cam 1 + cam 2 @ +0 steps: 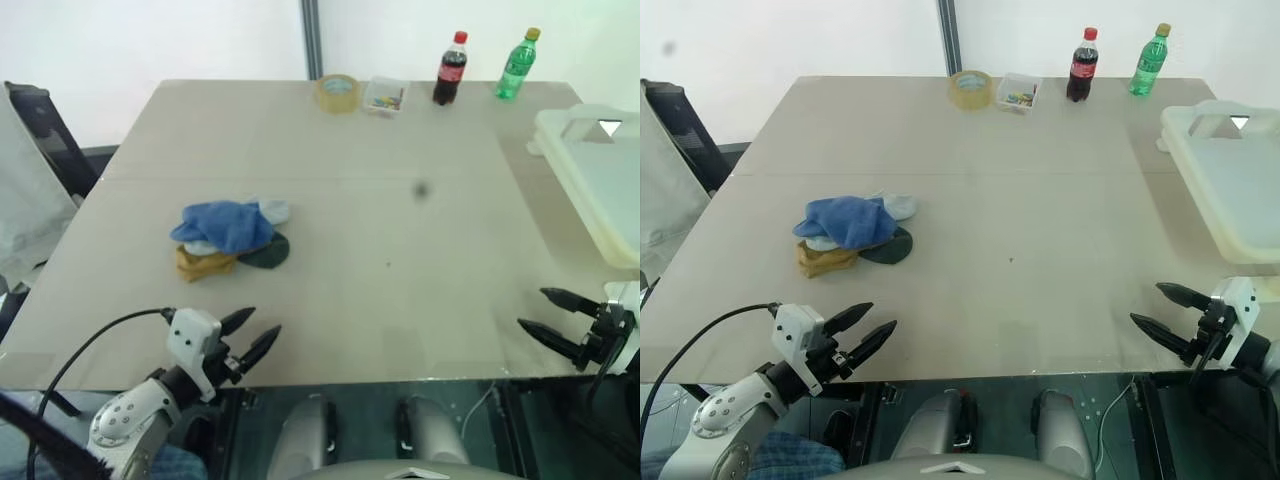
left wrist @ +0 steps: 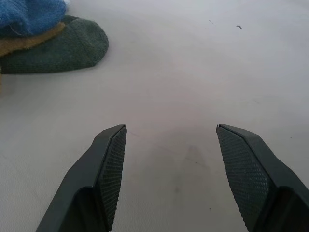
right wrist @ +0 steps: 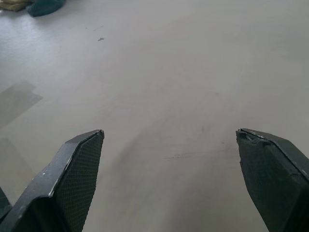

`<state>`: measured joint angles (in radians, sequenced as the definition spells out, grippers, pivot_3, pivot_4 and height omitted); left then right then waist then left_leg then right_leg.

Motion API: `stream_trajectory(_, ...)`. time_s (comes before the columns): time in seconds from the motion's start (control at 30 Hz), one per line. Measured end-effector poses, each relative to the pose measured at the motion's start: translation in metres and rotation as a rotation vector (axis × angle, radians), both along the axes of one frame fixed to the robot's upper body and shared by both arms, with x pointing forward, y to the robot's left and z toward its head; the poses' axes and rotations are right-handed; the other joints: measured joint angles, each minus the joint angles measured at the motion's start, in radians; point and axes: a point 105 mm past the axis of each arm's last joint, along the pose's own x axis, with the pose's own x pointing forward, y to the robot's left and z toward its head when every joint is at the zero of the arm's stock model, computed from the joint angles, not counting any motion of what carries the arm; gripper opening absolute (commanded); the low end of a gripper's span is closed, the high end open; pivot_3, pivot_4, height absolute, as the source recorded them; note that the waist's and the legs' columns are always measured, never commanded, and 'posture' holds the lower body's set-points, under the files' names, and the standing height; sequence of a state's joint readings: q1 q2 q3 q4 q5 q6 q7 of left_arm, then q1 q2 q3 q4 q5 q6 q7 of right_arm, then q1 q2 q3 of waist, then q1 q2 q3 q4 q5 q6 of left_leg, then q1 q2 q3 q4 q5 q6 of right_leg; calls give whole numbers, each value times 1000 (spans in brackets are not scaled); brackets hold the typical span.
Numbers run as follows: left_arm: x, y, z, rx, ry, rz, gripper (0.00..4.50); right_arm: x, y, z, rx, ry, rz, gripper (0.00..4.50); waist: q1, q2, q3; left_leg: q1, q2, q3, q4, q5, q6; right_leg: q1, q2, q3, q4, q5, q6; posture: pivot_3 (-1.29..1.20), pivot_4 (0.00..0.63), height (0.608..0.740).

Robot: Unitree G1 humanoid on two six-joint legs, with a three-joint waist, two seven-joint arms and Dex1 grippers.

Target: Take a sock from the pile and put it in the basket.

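Beige bench (image 1: pixel 400 300): sock pile (image 1: pixel 230 238) left of centre, beyond the left end effector (image 1: pixel 258 334), apart. Basket (image 1: pixel 600 180) at right edge, beyond the right end effector (image 1: pixel 535 312). Both empty, fingers spread.

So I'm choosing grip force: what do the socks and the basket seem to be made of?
The pile: soft knitted fabric, matte; the dark sock shows a fine knit weave and the heap slumps loosely. The basket: probably rigid plastic, pale cream, smooth with a slight sheen on its thick rounded rim.
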<state>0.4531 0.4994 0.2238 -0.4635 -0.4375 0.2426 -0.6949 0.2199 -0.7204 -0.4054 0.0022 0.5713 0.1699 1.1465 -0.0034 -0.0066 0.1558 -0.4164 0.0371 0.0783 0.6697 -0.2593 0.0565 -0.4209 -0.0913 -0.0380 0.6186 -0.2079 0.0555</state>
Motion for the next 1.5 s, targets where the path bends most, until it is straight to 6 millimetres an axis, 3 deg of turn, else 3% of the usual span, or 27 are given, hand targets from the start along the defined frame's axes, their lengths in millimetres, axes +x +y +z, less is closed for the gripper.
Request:
stream_trajectory(0.27,15,-3,13,8,-62,-19,3191,2,1,3,-8,-12,10,4469,10,0,0,0,0,1,0,0,0,0,1,0,0,1,-1,0,150,740)
stream_trajectory(0.93,22,-7,9,-3,-68,-23,3191,1,9,11,-22,-41,60,4469,18,0,0,0,0,1,1,3,4,1,2,1,1,2,-3,0,150,740)
stream_trajectory(1.13,45,3,17,96,-134,78,3191,2,43,44,41,-173,174,4469,18,0,0,1,1,1,1,3,4,1,3,1,2,2,-3,0,150,740)
stream_trajectory(1.27,70,8,35,200,-223,164,3191,-4,72,68,63,-242,301,4469,20,-1,0,1,0,1,2,3,4,2,3,1,2,2,-4,0,150,740)
stream_trajectory(1.5,102,17,56,344,-326,281,3191,-5,85,76,69,-246,350,4469,20,-2,1,1,0,1,2,3,4,2,4,1,2,3,-4,0,150,740)
